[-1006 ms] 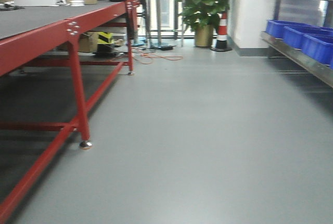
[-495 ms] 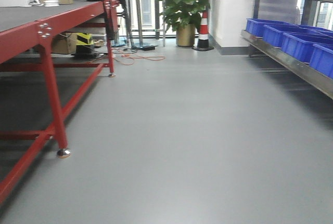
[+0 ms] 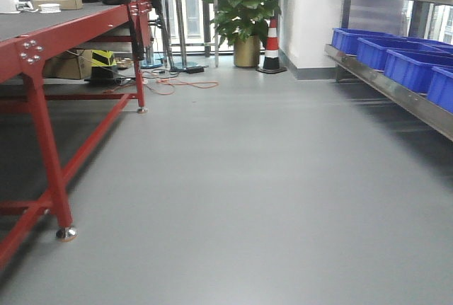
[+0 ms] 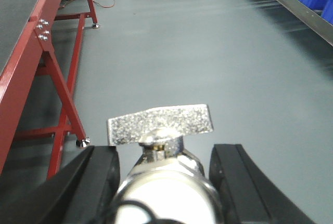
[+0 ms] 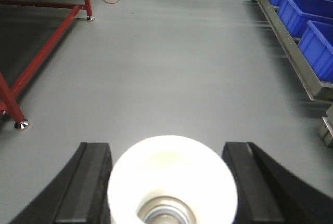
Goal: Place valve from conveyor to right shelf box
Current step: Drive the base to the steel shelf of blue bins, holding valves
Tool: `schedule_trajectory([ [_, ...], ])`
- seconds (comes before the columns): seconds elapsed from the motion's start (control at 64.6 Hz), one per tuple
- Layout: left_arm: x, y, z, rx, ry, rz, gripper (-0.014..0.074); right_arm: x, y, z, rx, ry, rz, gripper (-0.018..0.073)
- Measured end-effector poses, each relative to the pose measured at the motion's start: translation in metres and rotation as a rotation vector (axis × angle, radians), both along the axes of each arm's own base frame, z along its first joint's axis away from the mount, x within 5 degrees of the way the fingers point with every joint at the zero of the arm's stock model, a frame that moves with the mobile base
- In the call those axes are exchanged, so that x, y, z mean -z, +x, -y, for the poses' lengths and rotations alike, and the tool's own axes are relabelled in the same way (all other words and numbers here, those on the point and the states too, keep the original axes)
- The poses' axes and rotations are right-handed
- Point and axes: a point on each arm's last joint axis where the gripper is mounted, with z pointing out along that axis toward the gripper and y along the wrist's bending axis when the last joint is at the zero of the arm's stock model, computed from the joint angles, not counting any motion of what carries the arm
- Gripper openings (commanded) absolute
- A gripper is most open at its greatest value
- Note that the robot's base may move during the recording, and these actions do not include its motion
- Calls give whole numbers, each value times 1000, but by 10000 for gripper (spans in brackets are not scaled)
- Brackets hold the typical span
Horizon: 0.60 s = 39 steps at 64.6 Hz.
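Grey floor (image 3: pixel 248 199) runs between a red counter (image 3: pixel 42 39) and the steel shelf (image 3: pixel 396 91). The left gripper (image 4: pixel 166 154) clamps the valve (image 4: pixel 160 124), its lever lying crosswise, left to right; the right gripper (image 5: pixel 166 151) hugs a white cylinder (image 5: pixel 171 174).

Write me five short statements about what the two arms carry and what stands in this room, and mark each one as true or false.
1. The left gripper holds the valve between its fingers. True.
2. The valve lies on a belt. False: it is carried above the floor.
3. Blue boxes stand on the shelf at the right of the front view. True.
4. The traffic cone stands on the red table. False: it stands on the floor beside the potted plant.
5. The right gripper is empty. False: a white round object sits between its fingers.
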Motion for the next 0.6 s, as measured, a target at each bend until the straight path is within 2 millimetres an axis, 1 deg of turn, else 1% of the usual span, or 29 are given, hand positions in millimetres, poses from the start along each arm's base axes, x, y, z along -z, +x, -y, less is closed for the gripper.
schedule_trajectory([
  [0.604, 0, 0, 0, -1, 1, 0, -111, 0, 0, 0, 0, 0, 2, -153],
])
